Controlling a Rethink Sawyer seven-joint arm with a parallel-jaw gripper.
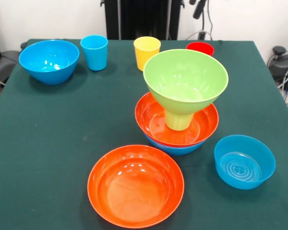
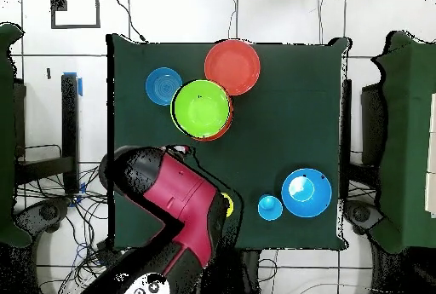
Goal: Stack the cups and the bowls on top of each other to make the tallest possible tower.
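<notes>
The dark green surface (image 1: 48,143) carries everything, and I place it all from the tower (image 1: 182,105), which stands near the middle: a blue bowl at the bottom, an orange bowl nested in it, a yellow cup standing in that, and the wide green bowl perched on the cup's narrow top. My red and black arm (image 2: 183,201) shows only from overhead, off to one side of the tower and clear of it. It covers my fingers, so I cannot tell whether they are open or closed. Nothing is being carried that I can see, so I judge the step in hand is fetching the next piece. A cup looks the wiser choice, since the green bowl is balanced on so little. I would come down straight into the bowl's centre, set the cup flat on its floor and let go without any sideways push, because a nudge on the rim could tip it off the yellow cup. The spare orange bowl (image 1: 136,186) lies just in front of the tower, and the smaller blue bowl (image 1: 245,161) is near it on one flank. Both sit low and out of a descent from above. The deep blue bowl (image 1: 49,61) is well apart behind. Beyond the tower stand the blue cup (image 1: 94,51), the yellow cup (image 1: 147,51) and the red cup (image 1: 200,48), the last partly hidden behind the green bowl's rim.
</notes>
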